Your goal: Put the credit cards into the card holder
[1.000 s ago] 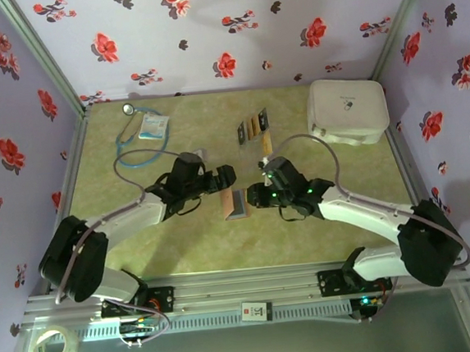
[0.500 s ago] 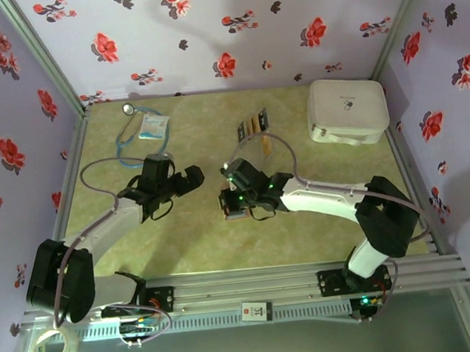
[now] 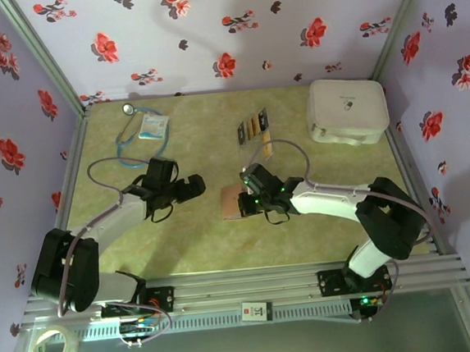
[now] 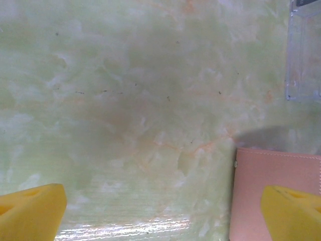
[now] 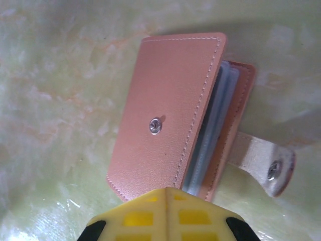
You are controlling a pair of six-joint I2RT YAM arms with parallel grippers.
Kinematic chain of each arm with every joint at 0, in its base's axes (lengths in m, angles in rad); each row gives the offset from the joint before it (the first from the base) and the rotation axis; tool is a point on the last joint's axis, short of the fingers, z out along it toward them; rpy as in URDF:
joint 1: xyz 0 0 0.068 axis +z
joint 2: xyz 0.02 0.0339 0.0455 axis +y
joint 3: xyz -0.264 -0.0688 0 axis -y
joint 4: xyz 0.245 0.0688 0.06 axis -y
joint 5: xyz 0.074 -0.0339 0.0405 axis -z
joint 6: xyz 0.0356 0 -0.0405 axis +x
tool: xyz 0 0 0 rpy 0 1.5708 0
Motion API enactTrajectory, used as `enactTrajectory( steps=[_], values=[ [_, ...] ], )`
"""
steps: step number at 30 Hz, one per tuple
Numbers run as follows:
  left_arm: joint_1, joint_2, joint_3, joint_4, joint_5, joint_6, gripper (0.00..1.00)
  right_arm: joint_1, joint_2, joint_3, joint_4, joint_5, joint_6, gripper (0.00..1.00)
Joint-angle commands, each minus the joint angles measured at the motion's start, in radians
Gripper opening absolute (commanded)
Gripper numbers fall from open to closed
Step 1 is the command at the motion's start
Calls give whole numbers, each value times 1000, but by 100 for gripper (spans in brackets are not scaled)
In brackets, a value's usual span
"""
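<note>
The card holder is a pinkish-brown leather wallet lying flat mid-table, nearly closed. Its clear pockets show along the side, and its snap strap hangs loose. My right gripper is shut, its yellow tips together over the holder's near edge, with nothing seen between them. My left gripper stands open to the left of the holder, apart from it. Its fingertips frame bare table, with the holder's corner by the right one. The credit cards, dark and orange, lie in a row farther back.
A big white rounded case sits at the back right. A stethoscope and a small packet lie at the back left. A clear plastic edge shows at the upper right of the left wrist view.
The holder, propped up between both grippers a second ago, now lies flat. My left arm drew back to the left. My right gripper shut and came over the holder.
</note>
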Motion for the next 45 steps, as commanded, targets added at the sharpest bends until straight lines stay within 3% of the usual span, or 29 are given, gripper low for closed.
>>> enactTrajectory(
  steps=[1,14,30,41,45],
  values=[
    [-26,25,46,-30,15,56,100,-9,24,-18,51,-2,11,0],
    [-167,212,212,-113,-62,166,100,-25,94,-64,138,-18,28,0],
    [-223,339,252,-87,-97,216,100,-27,107,-70,155,-27,38,0],
    [-242,382,235,-81,-194,223,100,-35,75,-52,115,-28,34,0],
    [-253,394,228,-95,-237,215,100,-64,10,-41,75,-26,26,11]
  ],
)
